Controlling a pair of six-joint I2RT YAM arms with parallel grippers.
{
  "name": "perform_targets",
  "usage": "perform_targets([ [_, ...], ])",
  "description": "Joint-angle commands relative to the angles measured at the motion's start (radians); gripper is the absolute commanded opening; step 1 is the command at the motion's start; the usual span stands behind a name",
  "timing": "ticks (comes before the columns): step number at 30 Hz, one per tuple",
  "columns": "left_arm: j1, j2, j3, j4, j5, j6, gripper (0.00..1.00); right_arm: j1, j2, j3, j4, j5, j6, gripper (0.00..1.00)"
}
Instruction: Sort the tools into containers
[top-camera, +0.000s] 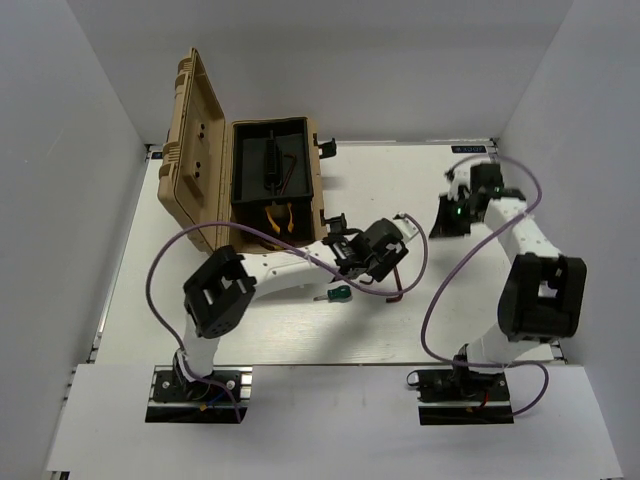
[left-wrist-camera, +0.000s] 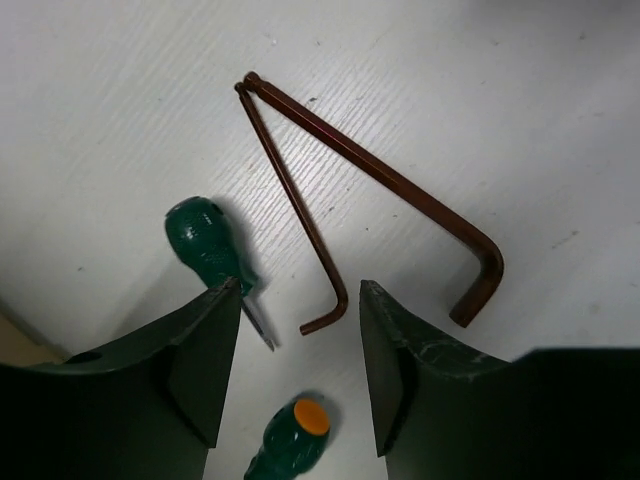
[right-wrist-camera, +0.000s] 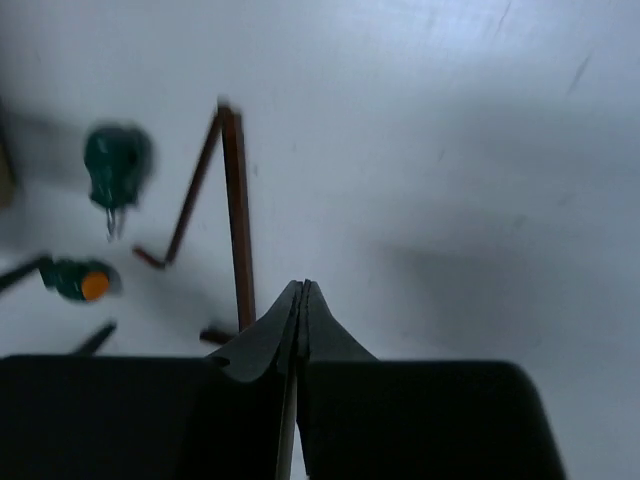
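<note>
On the table (top-camera: 390, 175) just right of the open tan case (top-camera: 200, 150), the left gripper (left-wrist-camera: 300, 290) hangs with jaws parted and empty over the hooked end of the thinner hex key (left-wrist-camera: 290, 200), which we judge it is lining up to pinch (the thicker hex key (left-wrist-camera: 380, 175) touches it at the far tip, two green screwdrivers (left-wrist-camera: 208, 245) just beside). The right gripper (right-wrist-camera: 302, 292) is closed on nothing and well apart, we think to leave room, while orange-handled pliers (top-camera: 280, 218) lie in the case's tray.

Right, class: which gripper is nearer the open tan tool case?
Left. The left gripper hangs just off the front right corner of the tan tool case. The right gripper, fingers shut, sits well off to the case's right.
</note>
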Motion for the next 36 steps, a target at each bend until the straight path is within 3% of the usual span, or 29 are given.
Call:
perform_targets([
  [1,0.002,0.029,0.078,-0.054,-0.03,-0.034,0.61,0.0,-0.18,-0.112,0.023,-0.057,-0.09,0.0],
  [6,0.002,0.118,0.158,-0.089,-0.05,-0.055,0.61,-0.008,-0.26,-0.224,0.037,-0.094,-0.079,0.0],
  [17,0.011,0.252,0.218,-0.1,-0.024,-0.119,0.57,-0.043,-0.32,-0.266,0.067,-0.135,-0.044,0.0],
  [23,0.031,0.305,0.278,-0.143,-0.004,-0.139,0.46,-0.055,-0.325,-0.278,0.074,-0.165,-0.044,0.0],
  [36,0.031,0.368,0.278,-0.294,0.051,-0.202,0.39,-0.08,-0.349,-0.286,0.076,-0.201,-0.031,0.0],
])
